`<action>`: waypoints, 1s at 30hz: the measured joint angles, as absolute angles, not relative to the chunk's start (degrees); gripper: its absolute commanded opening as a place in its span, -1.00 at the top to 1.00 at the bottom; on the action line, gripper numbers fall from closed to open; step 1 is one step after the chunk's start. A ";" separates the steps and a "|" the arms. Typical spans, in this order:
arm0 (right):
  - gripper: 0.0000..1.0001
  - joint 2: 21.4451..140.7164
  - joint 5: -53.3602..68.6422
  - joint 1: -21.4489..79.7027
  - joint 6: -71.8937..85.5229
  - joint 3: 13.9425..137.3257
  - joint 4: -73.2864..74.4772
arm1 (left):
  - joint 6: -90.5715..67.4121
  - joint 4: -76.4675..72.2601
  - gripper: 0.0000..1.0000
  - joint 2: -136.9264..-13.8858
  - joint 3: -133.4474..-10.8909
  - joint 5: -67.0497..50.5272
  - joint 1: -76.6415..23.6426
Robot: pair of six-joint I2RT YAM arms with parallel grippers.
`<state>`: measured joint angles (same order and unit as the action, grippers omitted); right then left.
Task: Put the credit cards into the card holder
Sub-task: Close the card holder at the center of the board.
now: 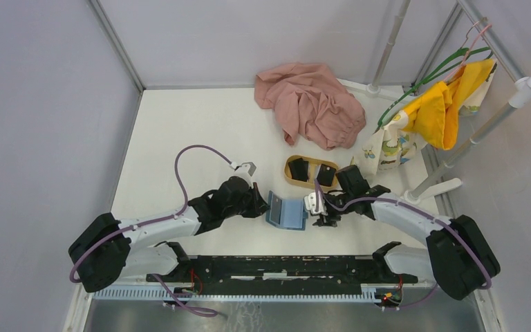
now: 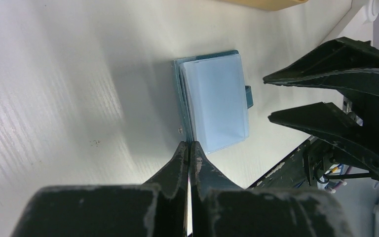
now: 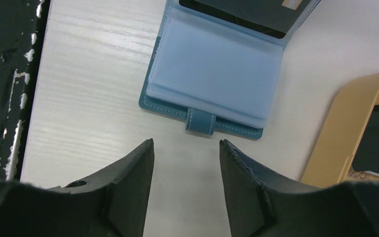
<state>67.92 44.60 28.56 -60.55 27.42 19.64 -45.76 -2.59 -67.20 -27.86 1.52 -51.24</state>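
Observation:
The teal-blue card holder (image 1: 289, 213) lies open on the white table between the two arms, its light blue inside (image 3: 212, 74) facing up. Its left cover stands raised, and a black credit card (image 3: 242, 12) shows in that raised side. My left gripper (image 2: 189, 144) is shut on the edge of that cover. My right gripper (image 3: 186, 143) hovers open just right of the holder's strap tab (image 3: 201, 122), with nothing between its fingers. Two more black credit cards (image 1: 297, 168) (image 1: 326, 175) lie in the oval tan tray (image 1: 311, 184) behind the holder.
A pink cloth (image 1: 309, 104) lies bunched at the back. A rack with yellow fabric (image 1: 442, 104) and a patterned bag stands at the right. A black rail (image 1: 283, 266) runs along the near edge. The tray's rim (image 3: 345, 128) is close to my right fingers.

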 measured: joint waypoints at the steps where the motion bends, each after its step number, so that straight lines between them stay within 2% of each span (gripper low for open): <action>1: -0.07 69.60 43.75 29.12 -60.23 27.97 18.83 | -45.74 -2.59 0.97 -67.20 -27.86 1.48 -51.24; 9: -0.02 75.77 39.18 33.30 -55.46 30.48 15.33 | -45.76 -2.74 0.96 -66.78 -27.66 1.39 -51.24; 16: 0.27 78.00 36.64 35.73 -51.79 30.72 13.13 | -45.76 -3.36 0.96 -66.76 -27.35 0.99 -51.24; 25: 0.77 77.87 33.45 35.75 -50.15 31.38 12.47 | -45.98 -2.66 0.96 -66.81 -26.94 2.72 -51.24; 30: 0.78 76.95 34.57 31.70 -50.09 31.38 11.51 | -49.10 0.82 0.96 -66.13 -25.89 7.22 -51.27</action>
<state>76.95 34.57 31.70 -50.09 31.38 11.51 -49.10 0.82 -66.13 -25.89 7.22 -51.27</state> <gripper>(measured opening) 0.106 0.032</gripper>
